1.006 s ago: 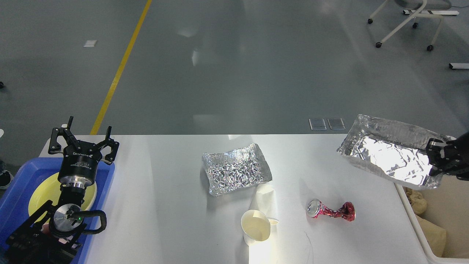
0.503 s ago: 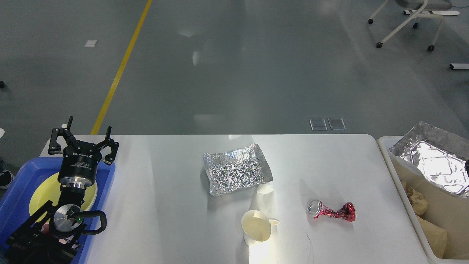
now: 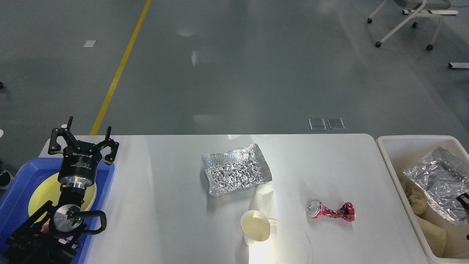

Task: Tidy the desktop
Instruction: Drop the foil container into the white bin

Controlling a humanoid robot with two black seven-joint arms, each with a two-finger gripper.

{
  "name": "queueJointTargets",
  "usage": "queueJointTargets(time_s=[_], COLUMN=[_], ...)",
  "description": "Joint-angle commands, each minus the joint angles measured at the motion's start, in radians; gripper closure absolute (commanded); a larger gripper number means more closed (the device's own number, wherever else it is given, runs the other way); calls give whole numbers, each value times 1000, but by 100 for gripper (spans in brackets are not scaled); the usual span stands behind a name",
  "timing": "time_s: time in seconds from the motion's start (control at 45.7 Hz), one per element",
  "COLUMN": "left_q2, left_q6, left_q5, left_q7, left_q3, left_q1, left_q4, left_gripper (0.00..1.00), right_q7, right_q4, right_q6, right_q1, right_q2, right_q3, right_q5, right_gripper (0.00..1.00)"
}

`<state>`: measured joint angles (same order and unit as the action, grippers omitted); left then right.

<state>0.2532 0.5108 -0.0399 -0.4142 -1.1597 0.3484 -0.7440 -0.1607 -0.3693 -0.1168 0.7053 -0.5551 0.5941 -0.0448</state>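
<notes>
The white desktop (image 3: 176, 227) fills the lower part of the head view. On it lie a crumpled foil tray (image 3: 236, 173) at the middle, a tipped paper cup (image 3: 256, 225) in front of it and a crushed red can (image 3: 331, 211) to the right. My left gripper (image 3: 83, 135) stands open and empty above the far left edge, fingers pointing away. Only a small black piece of my right gripper (image 3: 463, 200) shows at the right edge, holding a second foil tray (image 3: 436, 183) that it is lowering into the bin. Its fingers cannot be made out.
A cream plastic bin (image 3: 388, 146) stands off the table's right end with crumpled paper (image 3: 416, 200) inside. A blue tray (image 3: 14, 198) holding a yellow plate (image 3: 40, 196) sits at the left under my left arm. A wheeled chair (image 3: 406, 22) stands far back right.
The second foil tray moved right from over the table's corner and went down into the bin. My right arm has gone almost out of view. The left arm has not moved.
</notes>
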Motion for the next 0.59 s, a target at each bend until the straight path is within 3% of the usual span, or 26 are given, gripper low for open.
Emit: queueJointTargets(time_s=[0.0, 0.131, 0.568], left_q2=[0, 0, 0], left_q6=[0, 0, 0], left_q5=[0, 0, 0], left_q7=[0, 0, 0], left_q3=[0, 0, 0], left_q1=[1, 1, 1], left_q4=[0, 0, 0], left_gripper=[3, 3, 3], right_q7=[0, -6, -5], right_q4=[193, 266, 265], right_q6=[-35, -43, -44], right_q1=[-118, -142, -155], right_q2=[141, 213, 238], right_q3=[-53, -57, -53], right_q5=[0, 0, 0], right_gripper=[100, 100, 100])
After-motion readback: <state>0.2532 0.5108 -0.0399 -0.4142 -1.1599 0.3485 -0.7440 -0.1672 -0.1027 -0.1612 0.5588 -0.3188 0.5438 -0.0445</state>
